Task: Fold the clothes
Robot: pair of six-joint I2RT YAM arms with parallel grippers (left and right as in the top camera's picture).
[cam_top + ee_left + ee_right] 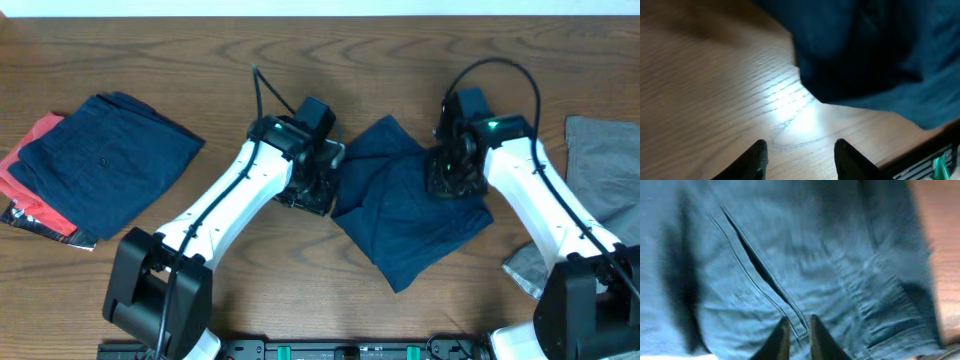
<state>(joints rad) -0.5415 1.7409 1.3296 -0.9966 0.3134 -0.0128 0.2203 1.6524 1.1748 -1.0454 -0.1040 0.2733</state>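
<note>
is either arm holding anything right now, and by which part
Left gripper: nothing, jaws apart over the table. Right gripper: jaws nearly together over the navy garment, just below its pocket opening; whether they pinch it cannot be told.

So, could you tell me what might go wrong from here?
The right end effector, barely parted, is low over the navy shorts by the pocket slit; lowering could snag fabric and spoil the fold. The open left end effector is beside the shorts' edge and might nudge it.
</note>
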